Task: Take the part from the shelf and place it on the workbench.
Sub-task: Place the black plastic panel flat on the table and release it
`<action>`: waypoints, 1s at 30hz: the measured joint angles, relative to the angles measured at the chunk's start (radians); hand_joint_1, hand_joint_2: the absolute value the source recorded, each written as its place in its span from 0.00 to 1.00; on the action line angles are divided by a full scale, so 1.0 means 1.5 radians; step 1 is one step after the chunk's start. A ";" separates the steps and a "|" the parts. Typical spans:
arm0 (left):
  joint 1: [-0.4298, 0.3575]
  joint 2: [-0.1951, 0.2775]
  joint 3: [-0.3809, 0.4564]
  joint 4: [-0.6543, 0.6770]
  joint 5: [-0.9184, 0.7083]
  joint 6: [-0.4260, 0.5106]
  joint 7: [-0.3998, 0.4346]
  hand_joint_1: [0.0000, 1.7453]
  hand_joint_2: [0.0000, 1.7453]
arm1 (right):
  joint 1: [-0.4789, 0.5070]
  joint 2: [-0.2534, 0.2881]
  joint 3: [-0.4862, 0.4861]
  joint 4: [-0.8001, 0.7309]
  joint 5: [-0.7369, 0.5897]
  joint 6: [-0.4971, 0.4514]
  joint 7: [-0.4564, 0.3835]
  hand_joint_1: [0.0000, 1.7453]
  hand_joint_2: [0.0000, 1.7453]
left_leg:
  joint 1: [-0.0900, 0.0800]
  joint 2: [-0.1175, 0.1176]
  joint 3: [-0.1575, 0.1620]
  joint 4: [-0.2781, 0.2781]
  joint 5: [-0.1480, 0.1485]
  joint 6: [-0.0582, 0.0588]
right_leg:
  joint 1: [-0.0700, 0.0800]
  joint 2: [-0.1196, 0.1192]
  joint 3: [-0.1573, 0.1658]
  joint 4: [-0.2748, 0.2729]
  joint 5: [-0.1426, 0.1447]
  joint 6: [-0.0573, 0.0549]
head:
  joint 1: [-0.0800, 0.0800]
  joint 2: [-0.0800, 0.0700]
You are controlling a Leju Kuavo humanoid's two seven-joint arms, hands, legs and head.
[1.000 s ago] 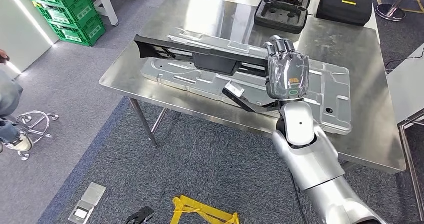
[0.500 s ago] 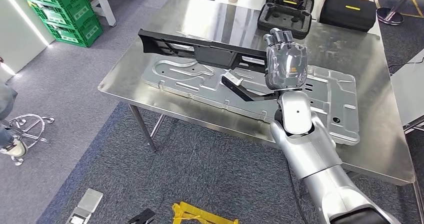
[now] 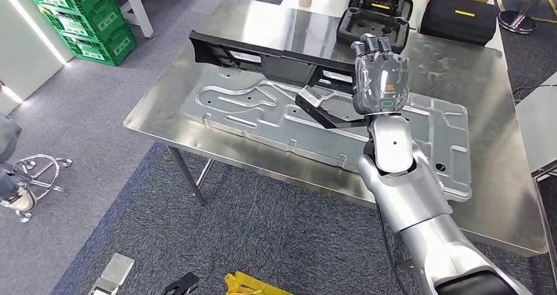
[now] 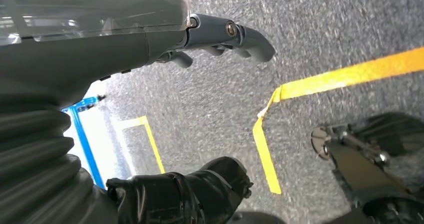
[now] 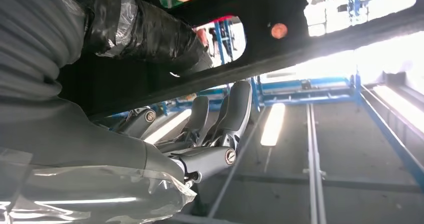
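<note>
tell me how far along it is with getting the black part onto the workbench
Done: the black part is off the shelf and over the workbench. In hand: the right hand holds it above the grey metal panel. Left: set it down and let go.

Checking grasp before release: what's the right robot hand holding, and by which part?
The right robot hand holds the long black part near its right end, over the workbench. The left robot hand holds nothing.

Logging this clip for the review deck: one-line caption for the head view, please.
Right hand holds the long black part over the steel workbench, above a grey stamped metal panel.
</note>
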 joint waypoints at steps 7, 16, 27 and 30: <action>0.006 0.013 0.000 0.000 0.001 0.000 0.003 0.00 1.00 | 0.008 0.011 -0.001 0.010 -0.001 0.006 -0.001 1.00 1.00 | 0.002 0.003 -0.098 0.135 -0.010 -0.014 | -0.005 0.002 0.030 -0.005 -0.022 0.006 | -0.001 0.000; 0.004 0.013 -0.005 0.001 0.004 0.000 0.002 0.00 1.00 | 0.007 0.023 -0.002 0.017 -0.006 0.007 -0.007 1.00 1.00 | 0.008 0.003 -0.039 0.004 0.037 0.009 | -0.005 0.005 0.011 0.063 -0.075 0.034 | 0.001 0.000; 0.002 -0.001 -0.007 0.001 0.004 0.000 0.003 0.00 1.00 | 0.009 0.026 -0.002 0.028 -0.011 0.007 -0.013 1.00 1.00 | 0.009 -0.002 -0.007 -0.004 0.013 0.002 | 0.000 0.001 -0.017 0.032 -0.007 0.008 | 0.003 0.000; 0.003 -0.002 -0.009 0.001 0.004 0.000 0.003 0.00 1.00 | 0.010 0.028 -0.002 0.028 -0.011 0.007 -0.012 1.00 1.00 | 0.009 0.001 -0.003 -0.008 0.010 -0.009 | -0.002 0.001 -0.001 0.007 -0.008 0.007 | 0.003 0.000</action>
